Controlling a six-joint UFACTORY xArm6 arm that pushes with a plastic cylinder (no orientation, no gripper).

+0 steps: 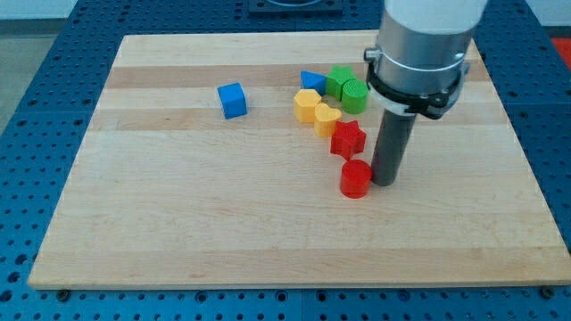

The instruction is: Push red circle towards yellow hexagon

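Note:
The red circle (pixel 355 178) is a short red cylinder on the wooden board, a little right of centre. The yellow hexagon (pixel 307 104) lies up and to the left of it, in a cluster of blocks. A red star (pixel 348 138) sits between them, just above the red circle. My tip (pixel 385 182) is right beside the red circle, on its right side, touching or nearly touching it.
A yellow heart (pixel 326 118) lies right of the hexagon. A blue triangle (pixel 311 80) and two green blocks (pixel 347 87) sit at the cluster's top. A blue cube (pixel 232 100) stands alone at left. The board's right edge (pixel 526 169) is well away.

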